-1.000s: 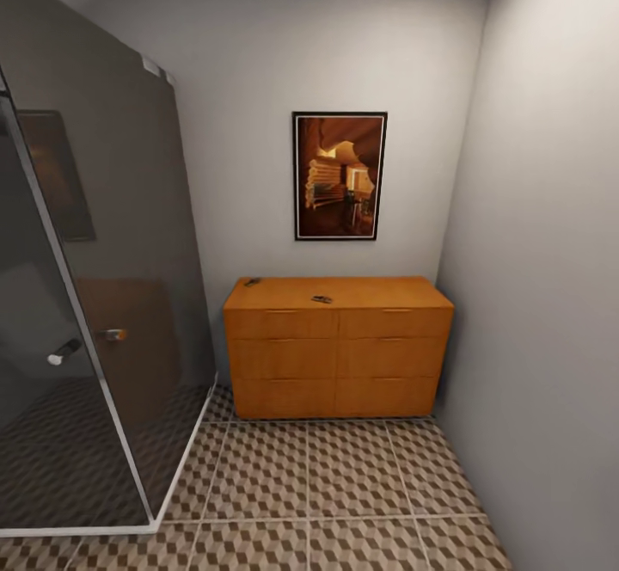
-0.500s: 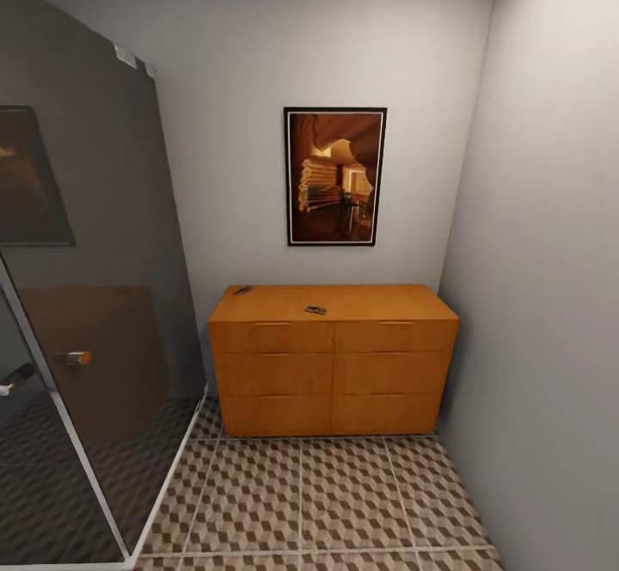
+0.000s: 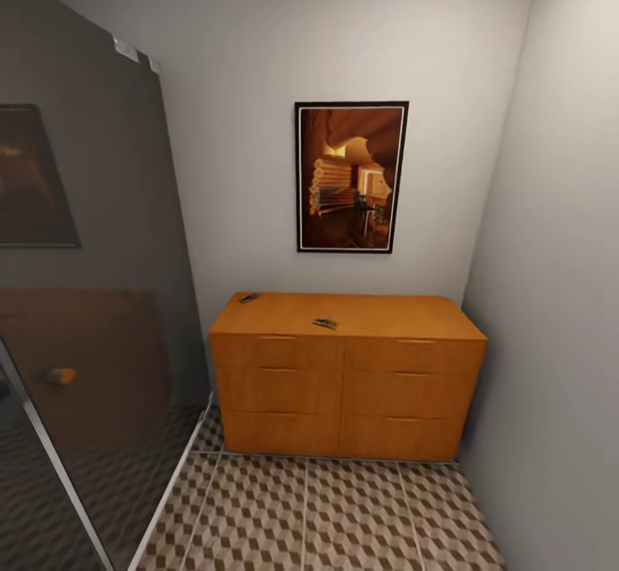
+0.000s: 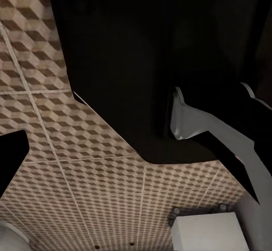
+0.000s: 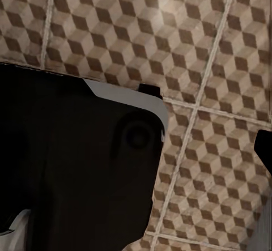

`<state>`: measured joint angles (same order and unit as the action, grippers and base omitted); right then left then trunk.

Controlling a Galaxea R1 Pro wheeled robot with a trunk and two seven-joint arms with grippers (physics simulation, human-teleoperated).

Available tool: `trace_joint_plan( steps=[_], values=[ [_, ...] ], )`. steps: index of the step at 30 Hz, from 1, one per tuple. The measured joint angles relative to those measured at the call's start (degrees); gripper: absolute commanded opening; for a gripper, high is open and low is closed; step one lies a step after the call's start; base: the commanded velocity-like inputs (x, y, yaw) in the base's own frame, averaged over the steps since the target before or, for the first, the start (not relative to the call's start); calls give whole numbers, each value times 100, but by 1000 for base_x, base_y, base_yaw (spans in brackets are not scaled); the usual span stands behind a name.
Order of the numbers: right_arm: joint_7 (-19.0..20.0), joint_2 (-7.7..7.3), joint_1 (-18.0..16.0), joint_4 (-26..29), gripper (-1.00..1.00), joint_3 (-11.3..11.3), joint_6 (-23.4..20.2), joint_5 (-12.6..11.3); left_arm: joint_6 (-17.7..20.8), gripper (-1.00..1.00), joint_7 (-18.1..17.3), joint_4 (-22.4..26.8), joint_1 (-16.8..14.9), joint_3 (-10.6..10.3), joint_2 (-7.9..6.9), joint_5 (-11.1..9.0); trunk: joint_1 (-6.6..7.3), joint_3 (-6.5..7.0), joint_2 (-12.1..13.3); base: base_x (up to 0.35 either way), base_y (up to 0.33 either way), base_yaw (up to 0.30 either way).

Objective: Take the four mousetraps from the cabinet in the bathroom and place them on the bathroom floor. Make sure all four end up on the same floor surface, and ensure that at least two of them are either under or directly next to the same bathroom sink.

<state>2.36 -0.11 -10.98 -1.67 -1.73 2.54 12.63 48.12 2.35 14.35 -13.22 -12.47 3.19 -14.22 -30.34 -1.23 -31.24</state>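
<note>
Approach phase I'd say: the cabinet (image 3: 346, 386) sits lower middle of frame on the cube-pattern bathroom floor (image 3: 327, 515) with two mousetraps (image 3: 325, 323) on top, can't tell how either arm's fingers are set, so next is rolling closer and reaching.

two small items on cabinet (image 3: 344, 365) top: too small to identify | shower glass (image 3: 77, 296): cut off

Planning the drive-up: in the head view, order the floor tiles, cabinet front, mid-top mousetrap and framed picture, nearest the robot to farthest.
1. bathroom floor: tiles directly ahead, lowest.
2. cabinet: drawer fronts, beyond the tiles.
3. mousetrap: on the cabinet top, near its middle.
4. framed picture: on the back wall, above.
</note>
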Motion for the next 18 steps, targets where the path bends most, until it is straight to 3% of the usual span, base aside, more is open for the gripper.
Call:
trace_joint_plan(
  steps=[9, 18],
  values=[
    [-3, -1, 0, 0, 100, 0, 1, 0, 0, 100, -3, 0, 0, 0, 0, 0, 0, 0, 0, 307, -96, 256],
    [1, -5, 0, 0, 100, 0, 8, 0, 8, 100, -2, -1, -2, 0, 0, 0, 0, 0, 0, 307, -96, 62]
  ],
)
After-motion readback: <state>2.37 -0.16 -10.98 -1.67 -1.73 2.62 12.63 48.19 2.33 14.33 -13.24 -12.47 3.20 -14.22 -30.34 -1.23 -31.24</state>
